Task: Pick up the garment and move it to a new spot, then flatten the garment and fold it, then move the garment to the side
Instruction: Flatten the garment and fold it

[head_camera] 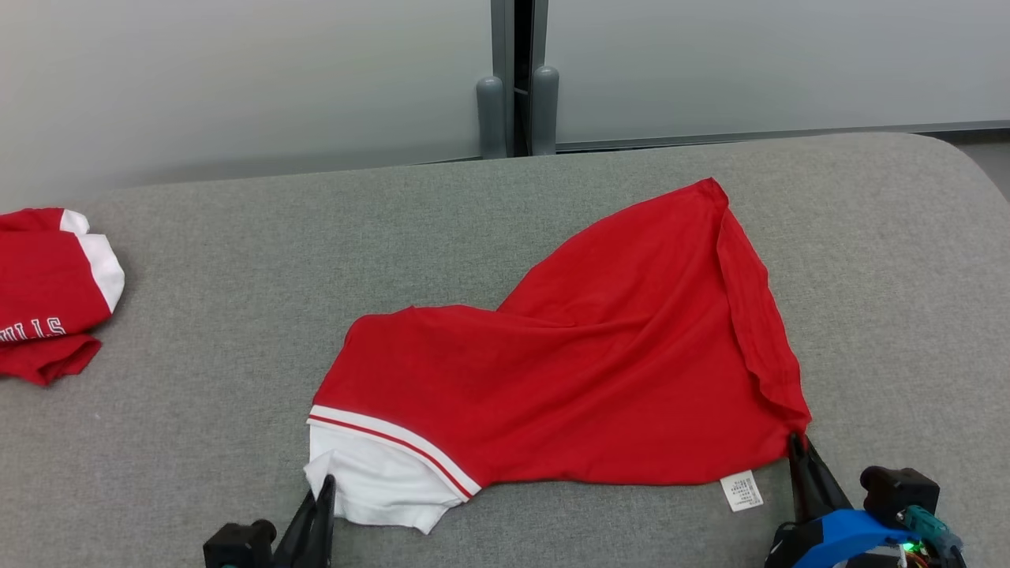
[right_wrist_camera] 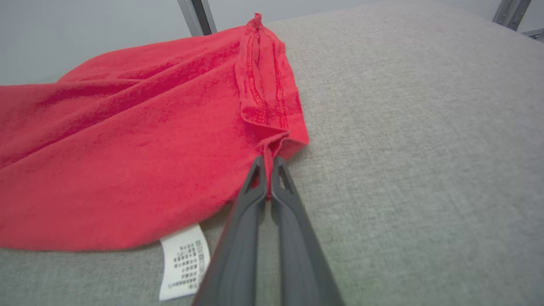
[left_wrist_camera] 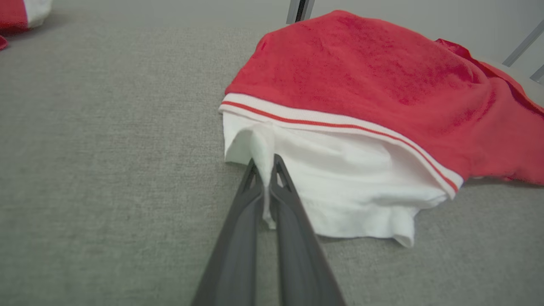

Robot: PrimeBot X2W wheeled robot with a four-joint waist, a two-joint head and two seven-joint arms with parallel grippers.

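A red garment (head_camera: 600,355) with a white sleeve (head_camera: 379,477) edged by a red stripe lies rumpled in the middle of the grey padded table (head_camera: 237,300). My left gripper (head_camera: 325,483) is shut on the near-left corner of the white sleeve (left_wrist_camera: 340,187); the left wrist view shows white cloth pinched between its fingers (left_wrist_camera: 246,199). My right gripper (head_camera: 797,443) is shut on the garment's near-right red corner (right_wrist_camera: 272,144), where the hem folds over. A white care label (right_wrist_camera: 183,261) sticks out from the near edge.
A second red and white garment (head_camera: 47,292) with white lettering lies bunched at the table's far left edge. A grey partition wall with a dark post (head_camera: 517,79) stands behind the table. Bare grey surface lies left and right of the garment.
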